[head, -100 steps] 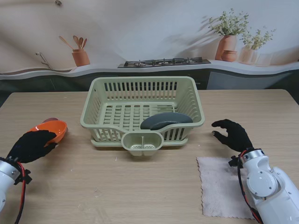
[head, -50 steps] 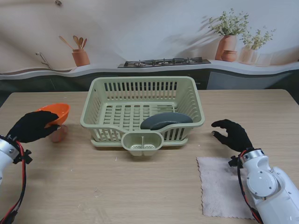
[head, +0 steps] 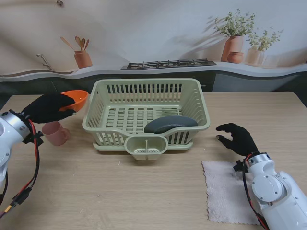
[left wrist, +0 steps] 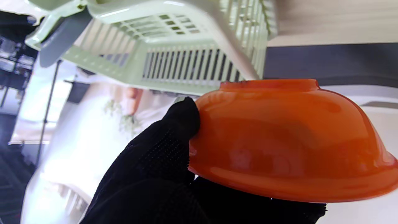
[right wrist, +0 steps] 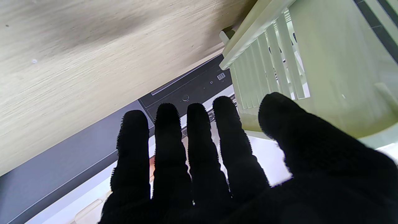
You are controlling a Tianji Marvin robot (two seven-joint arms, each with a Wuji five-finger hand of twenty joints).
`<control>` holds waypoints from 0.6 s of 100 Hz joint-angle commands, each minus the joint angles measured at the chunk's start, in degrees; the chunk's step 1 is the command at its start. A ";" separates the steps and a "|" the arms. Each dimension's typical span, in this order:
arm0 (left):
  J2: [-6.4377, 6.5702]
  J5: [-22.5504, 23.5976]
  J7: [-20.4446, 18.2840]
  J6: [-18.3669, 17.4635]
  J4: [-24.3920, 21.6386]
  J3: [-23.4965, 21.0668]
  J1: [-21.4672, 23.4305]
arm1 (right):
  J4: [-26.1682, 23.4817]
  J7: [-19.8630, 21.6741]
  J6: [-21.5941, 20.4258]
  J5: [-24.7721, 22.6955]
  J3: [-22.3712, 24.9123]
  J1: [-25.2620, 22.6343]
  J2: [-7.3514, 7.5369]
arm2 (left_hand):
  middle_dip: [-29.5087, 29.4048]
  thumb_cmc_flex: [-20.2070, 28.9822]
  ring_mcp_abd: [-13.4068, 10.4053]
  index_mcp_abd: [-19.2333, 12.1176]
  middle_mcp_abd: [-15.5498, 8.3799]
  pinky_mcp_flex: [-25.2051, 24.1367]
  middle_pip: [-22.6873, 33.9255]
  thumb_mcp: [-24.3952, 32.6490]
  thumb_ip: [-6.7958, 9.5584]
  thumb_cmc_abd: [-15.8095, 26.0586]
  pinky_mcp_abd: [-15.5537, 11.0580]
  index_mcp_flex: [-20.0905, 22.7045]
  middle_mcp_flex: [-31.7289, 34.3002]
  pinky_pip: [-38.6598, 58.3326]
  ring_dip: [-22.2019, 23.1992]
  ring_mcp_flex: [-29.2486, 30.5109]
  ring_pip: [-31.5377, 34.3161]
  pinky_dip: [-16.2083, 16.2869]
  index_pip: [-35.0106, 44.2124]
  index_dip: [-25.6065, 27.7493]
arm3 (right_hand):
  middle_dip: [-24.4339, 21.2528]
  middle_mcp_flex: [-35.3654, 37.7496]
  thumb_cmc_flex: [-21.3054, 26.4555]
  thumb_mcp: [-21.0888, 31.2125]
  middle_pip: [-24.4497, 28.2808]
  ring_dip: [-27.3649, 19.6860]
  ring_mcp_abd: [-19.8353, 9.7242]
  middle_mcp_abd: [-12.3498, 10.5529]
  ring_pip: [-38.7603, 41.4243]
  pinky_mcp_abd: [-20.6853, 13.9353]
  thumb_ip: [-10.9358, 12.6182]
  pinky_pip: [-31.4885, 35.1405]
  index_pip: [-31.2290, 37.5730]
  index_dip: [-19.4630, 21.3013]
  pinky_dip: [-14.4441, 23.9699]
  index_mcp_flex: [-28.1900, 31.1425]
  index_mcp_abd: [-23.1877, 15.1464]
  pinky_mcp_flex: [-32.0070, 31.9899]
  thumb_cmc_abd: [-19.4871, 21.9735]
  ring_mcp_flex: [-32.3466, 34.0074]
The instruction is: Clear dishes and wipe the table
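Bowl (head: 76,99) looked light, rigid and glossy, likely slippery. You had the left hand (head: 47,107) clamped on its rim; the right hand (head: 236,138) hung spread, empty.

Staged kitchen in a lab: wooden table (head: 144,191) holding a green dish rack (head: 146,112), backed by a printed backdrop (head: 158,33) of a gas hob (head: 168,63), utensil pot (head: 82,58) and potted plants (head: 235,36).

Black knit-gloved left robot hand (head: 48,107), right robot hand (head: 237,138), white rounded arms, red-black cables
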 commanded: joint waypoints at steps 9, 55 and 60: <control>0.43 -1.40 -3.06 3.47 -1.03 4.03 -4.70 | -0.42 0.53 0.03 -0.05 -0.06 -0.40 -0.10 | 0.35 5.87 3.05 -6.23 1.25 2.15 0.90 4.70 0.05 1.73 -0.26 2.20 0.98 4.93 0.98 1.84 0.79 1.88 2.22 0.78 | -0.71 0.77 -1.16 0.64 -0.74 -0.10 -0.10 -0.07 -0.86 0.34 1.93 -1.17 -0.50 0.47 0.53 1.32 0.21 -0.60 -1.17 0.52; -0.36 -3.02 -4.19 14.97 3.71 20.32 -18.08 | -0.66 0.72 -0.22 0.38 0.13 -0.73 -0.13 | 0.23 5.78 2.78 -6.52 1.00 2.29 0.71 4.67 0.15 1.56 -0.35 2.45 1.26 5.11 0.83 2.04 0.58 1.74 2.14 0.37 | -0.73 0.84 -1.15 0.63 -0.79 -0.09 -0.07 -0.02 -0.90 0.41 1.92 -1.24 -0.61 0.48 0.56 1.44 0.26 -0.63 -1.21 0.53; -0.50 -3.18 -3.98 15.98 4.37 21.94 -19.36 | -0.71 0.77 -0.16 0.44 0.15 -0.79 -0.13 | 0.21 5.74 2.73 -6.44 0.98 2.28 0.69 4.67 0.14 1.56 -0.35 2.42 1.33 5.12 0.79 2.10 0.52 1.73 2.11 0.31 | -0.72 0.89 -1.15 0.62 -0.76 -0.09 -0.09 -0.10 -0.90 0.36 1.92 -1.23 -0.61 0.49 0.56 1.46 0.25 -0.60 -1.18 0.54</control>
